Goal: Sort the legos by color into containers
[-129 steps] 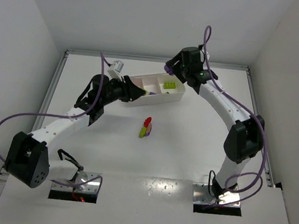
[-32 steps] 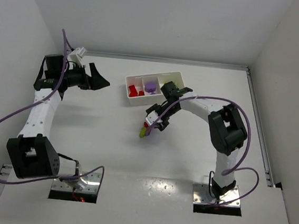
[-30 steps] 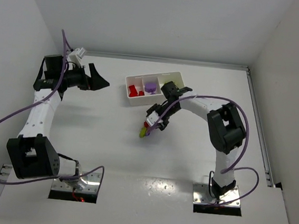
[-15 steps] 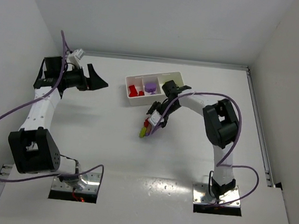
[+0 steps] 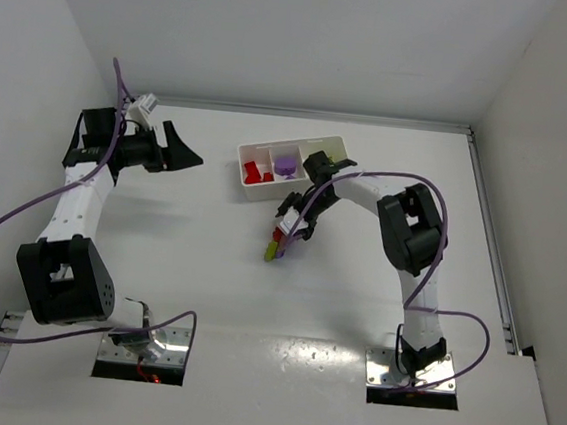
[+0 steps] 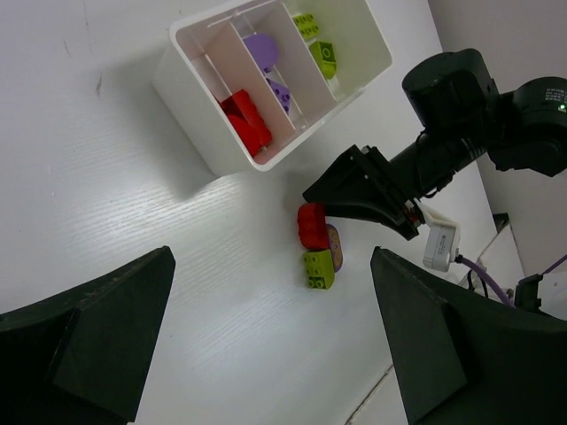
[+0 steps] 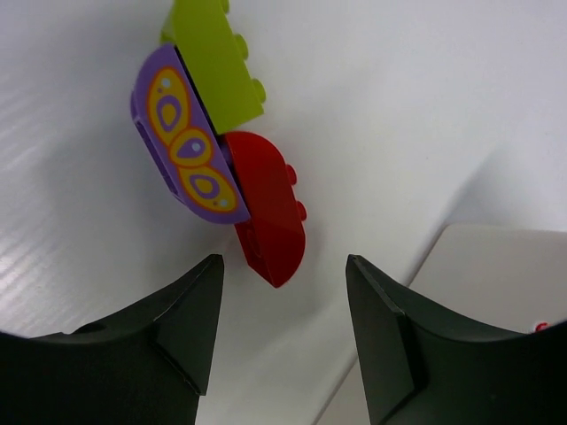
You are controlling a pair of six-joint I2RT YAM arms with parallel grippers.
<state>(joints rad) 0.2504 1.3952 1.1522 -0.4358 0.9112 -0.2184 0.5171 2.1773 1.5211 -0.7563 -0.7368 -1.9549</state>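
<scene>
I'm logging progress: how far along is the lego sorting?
Done: the tray holds sorted reds, purples and greens, one color per compartment. In hand: the right hand hangs open at the loose red brick, gripping nothing. Left: that brick, the loose purple piece and loose green brick.

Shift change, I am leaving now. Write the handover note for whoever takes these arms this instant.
Left gripper: open, empty, over the far left side of the table.
Right gripper: open, low at the loose cluster, jaws either side of the end of the red brick, not closed on it.
Done: in the tray, top view, red bricks left, purple pieces middle, lime green bricks right.
Left to do: red brick, purple piece and lime green brick, touching one another on the table before the tray; each goes to its colour.
</scene>
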